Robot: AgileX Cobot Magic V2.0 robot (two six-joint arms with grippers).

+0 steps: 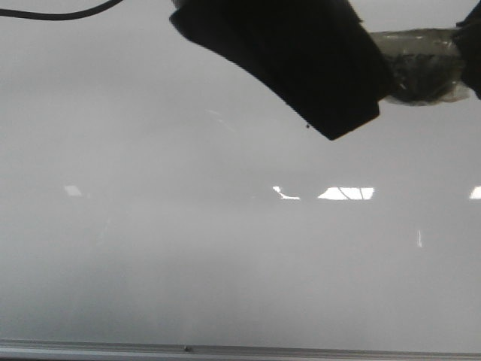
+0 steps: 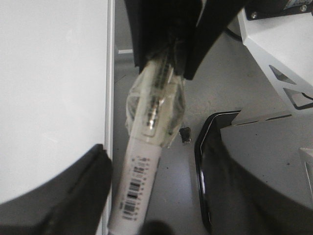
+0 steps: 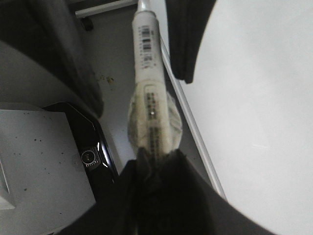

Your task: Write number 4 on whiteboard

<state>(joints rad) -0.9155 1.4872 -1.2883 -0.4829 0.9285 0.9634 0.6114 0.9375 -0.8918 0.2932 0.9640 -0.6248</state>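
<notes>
The whiteboard (image 1: 225, 263) fills the front view, pale and glossy, with its silver frame (image 1: 225, 350) along the near edge. The number 4 is not written yet. A white marker (image 3: 145, 54) with a barcode label has its middle wrapped in clear tape (image 1: 421, 64). My right gripper (image 3: 156, 161) is shut on that taped part, off the board's edge (image 3: 190, 127). The marker's white end (image 2: 139, 181) reaches between the fingers of my left gripper (image 2: 134, 200), which stands open with one finger (image 2: 63, 196) close beside it. That left gripper (image 1: 301, 60) shows black at the top of the front view.
Beside the board stands a grey-topped unit with a glossy black rim (image 2: 205, 166), also in the right wrist view (image 3: 93, 156). A white metal bracket (image 2: 283, 54) is near it. A black cable (image 1: 60, 13) crosses the far left. Bright light reflections (image 1: 346, 193) lie on the board.
</notes>
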